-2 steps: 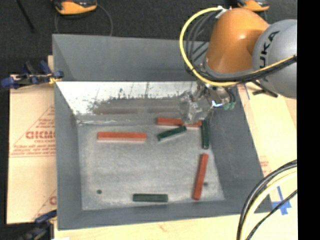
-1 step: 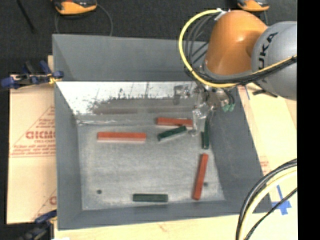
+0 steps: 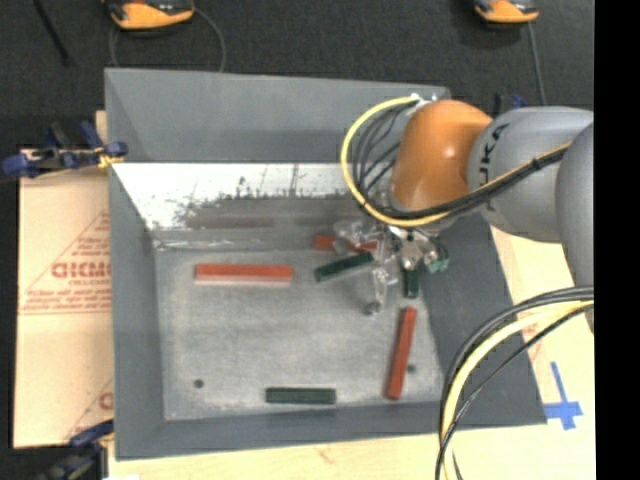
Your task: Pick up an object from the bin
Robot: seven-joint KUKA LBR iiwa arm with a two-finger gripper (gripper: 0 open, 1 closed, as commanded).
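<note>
My gripper (image 3: 378,268) hangs low over the bin's back right part, under the arm's orange cover. A dark green stick (image 3: 338,267) lies slanted just left of it, its right end reaching the gripper's metal parts. A short red piece (image 3: 323,240) sits behind that stick near the back wall. A small green piece (image 3: 410,283) lies right beside the gripper on its right. A red stick (image 3: 400,353) lies nearly upright in the view, just in front of the gripper. I cannot make out anything held.
A long red bar (image 3: 243,273) lies flat in the bin's left middle. A dark green bar (image 3: 300,396) rests along the front wall. The arm and its looped cables cover the bin's right rim.
</note>
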